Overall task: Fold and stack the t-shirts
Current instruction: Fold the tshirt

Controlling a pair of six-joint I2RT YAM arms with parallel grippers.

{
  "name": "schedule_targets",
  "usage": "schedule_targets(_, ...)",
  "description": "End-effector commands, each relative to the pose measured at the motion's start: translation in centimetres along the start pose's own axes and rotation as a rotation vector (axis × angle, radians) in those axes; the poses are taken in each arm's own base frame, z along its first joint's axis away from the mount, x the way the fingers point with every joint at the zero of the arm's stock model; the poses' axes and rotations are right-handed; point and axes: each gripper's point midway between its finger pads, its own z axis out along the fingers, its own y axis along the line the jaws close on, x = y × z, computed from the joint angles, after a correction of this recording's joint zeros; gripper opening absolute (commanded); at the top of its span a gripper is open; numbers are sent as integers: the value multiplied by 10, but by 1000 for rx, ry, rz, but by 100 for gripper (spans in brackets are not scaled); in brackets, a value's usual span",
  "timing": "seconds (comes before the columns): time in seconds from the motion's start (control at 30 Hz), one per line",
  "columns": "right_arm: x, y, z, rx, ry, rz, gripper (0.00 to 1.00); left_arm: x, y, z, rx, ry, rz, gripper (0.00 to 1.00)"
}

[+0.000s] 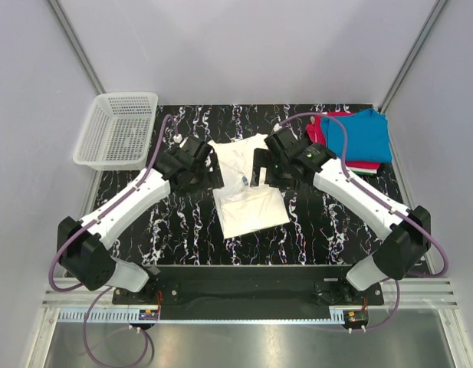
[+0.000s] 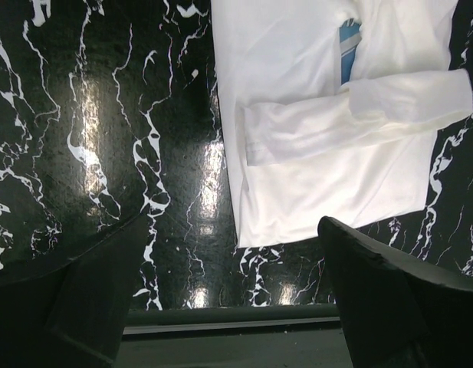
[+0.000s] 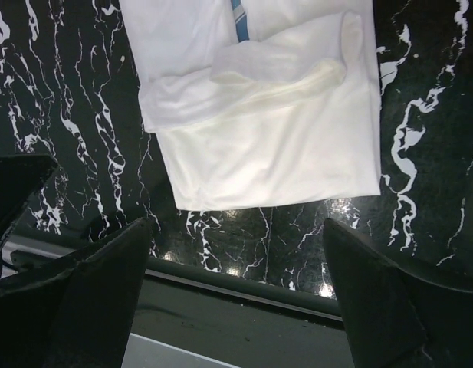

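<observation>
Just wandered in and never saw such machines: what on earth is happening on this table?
Two robot arms are folding t-shirts. A white cloth t-shirt lies partly folded, sleeves tucked across, in the middle of the black marbled table. Both the left pincer and the right pincer hover open over it, holding nothing. A folded blue t-shirt lies on a red one at the far right corner.

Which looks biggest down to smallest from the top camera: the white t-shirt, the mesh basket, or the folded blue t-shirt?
1. White t-shirt and mesh basket: too alike to rank, and the claws hide part of the shirt.
2. Folded blue t-shirt: smallest.
</observation>
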Motion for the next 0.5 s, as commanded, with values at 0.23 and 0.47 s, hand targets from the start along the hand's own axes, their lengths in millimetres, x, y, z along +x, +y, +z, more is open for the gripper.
schedule_targets(0.23,-46,-47,11,-5,-98,42,100,-38,-31,-19,89,-127,4,99)
schedule_targets(0.47,-16,-57,59,54,46,10,100,-10,-56,14,98,0,119,99)
